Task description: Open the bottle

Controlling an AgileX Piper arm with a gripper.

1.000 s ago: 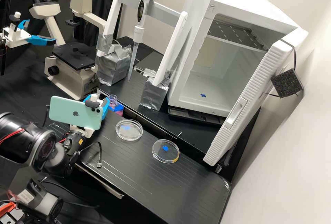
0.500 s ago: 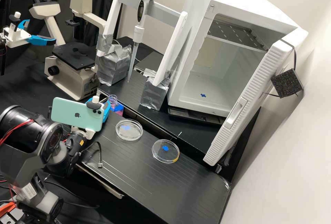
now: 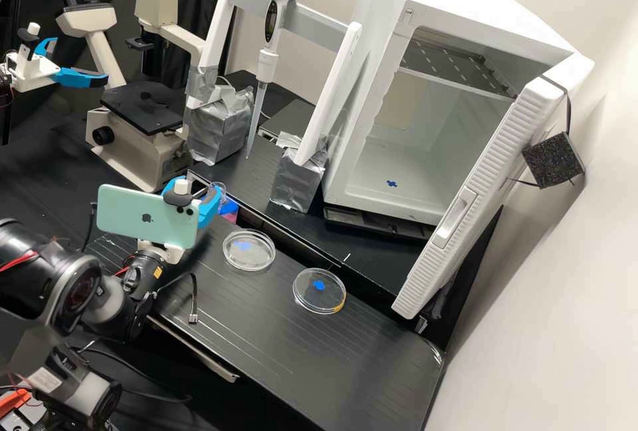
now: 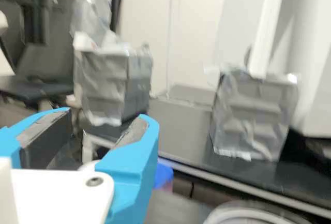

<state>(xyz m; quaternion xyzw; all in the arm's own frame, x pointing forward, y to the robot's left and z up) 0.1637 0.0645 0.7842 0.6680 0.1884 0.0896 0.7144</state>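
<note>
1. Gripper [image 4: 105,116] has shifted slightly toward the back of the bench since the last frame; from where I stand its near finger now covers more of the clear ringed vessel [image 3: 218,186]
2. Pincer state: fingers spread apart, holding nothing
3. Bottle [image 3: 230,212] is by the bench's back edge, beside the gripper, near a petri dish [image 3: 248,250]; can't tell if a finger touches it
4. Risk: swinging in sideways could tip the bottle or knock the clear vessel; an off-centre grip could slip on the blue cap [image 4: 163,175]
5. Bottle looks upright, cap up, long axis roughly vertical
</note>
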